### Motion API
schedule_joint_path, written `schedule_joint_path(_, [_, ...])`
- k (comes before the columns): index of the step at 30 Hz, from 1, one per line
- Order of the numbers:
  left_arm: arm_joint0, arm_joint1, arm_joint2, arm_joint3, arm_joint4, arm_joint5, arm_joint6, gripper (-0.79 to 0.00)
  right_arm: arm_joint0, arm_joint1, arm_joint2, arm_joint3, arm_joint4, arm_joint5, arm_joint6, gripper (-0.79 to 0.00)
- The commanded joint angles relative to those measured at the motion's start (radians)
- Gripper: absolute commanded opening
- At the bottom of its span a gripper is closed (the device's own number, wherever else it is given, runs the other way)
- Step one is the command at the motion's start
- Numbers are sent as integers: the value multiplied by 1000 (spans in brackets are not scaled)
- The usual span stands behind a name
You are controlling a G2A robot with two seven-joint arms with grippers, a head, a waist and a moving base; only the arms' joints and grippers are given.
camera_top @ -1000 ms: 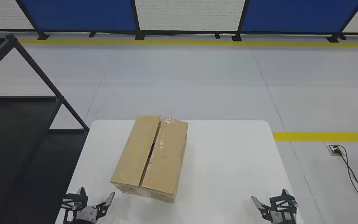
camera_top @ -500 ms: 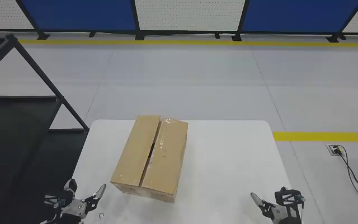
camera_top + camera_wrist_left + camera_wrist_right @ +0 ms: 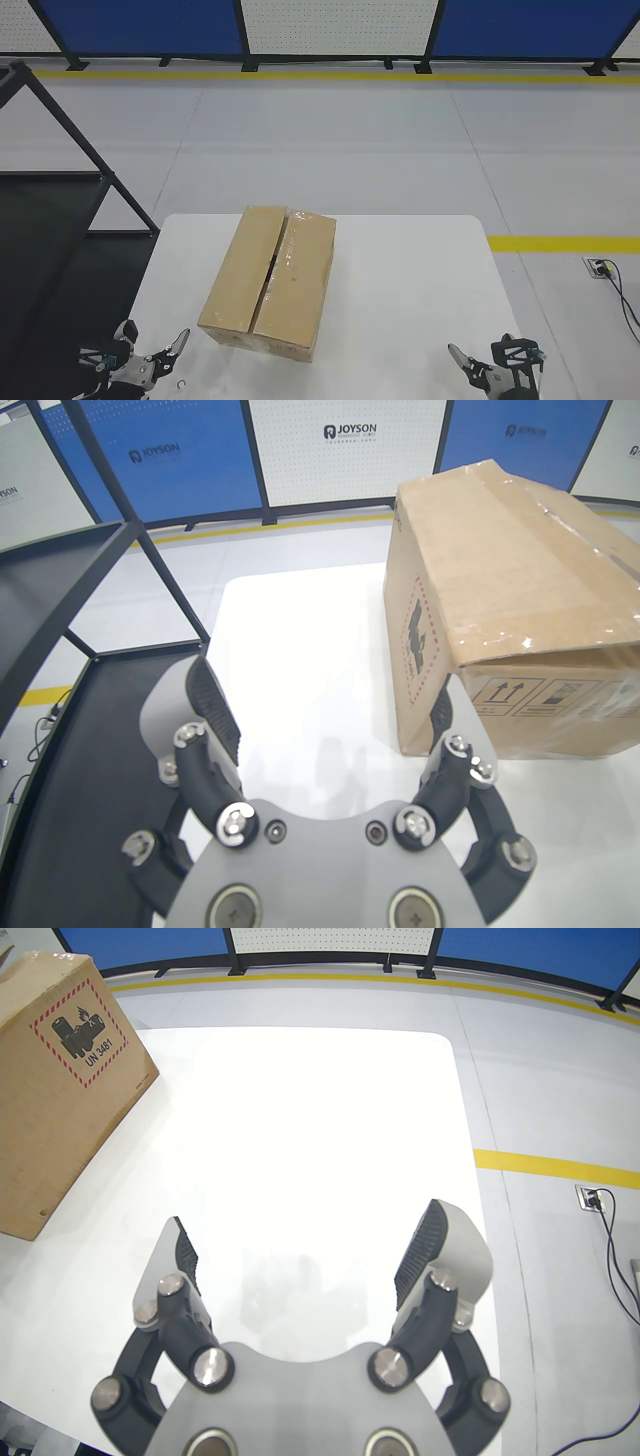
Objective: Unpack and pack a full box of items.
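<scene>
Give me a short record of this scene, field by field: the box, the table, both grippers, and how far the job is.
box: cardboard, flaps closed, clear tape on the top seam, lying askew on the table
table: white, rounded corners
left gripper: open, empty, near the box's near corner, apart from it
right gripper: open, empty, over bare table
rack: black metal, beside the table
progress: unpacking not yet begun
</scene>
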Motion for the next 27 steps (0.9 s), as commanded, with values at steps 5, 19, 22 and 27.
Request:
schedule_joint_path(5, [0, 0, 0, 0, 0, -1, 0, 0, 0, 0, 0, 0, 0, 0, 0, 0])
schedule_joint_path(19, [2, -8, -38, -18, -64, 24, 43, 0, 67, -13, -87, -52, 37, 29, 66, 0])
schedule_joint_path(22, [2, -8, -38, -18, -64, 24, 43, 0, 67, -13, -87, -52, 37, 29, 66, 0])
schedule_joint_path(27, [2, -8, -38, -18, -64, 24, 43, 0, 67, -13, -87, -52, 37, 29, 66, 0])
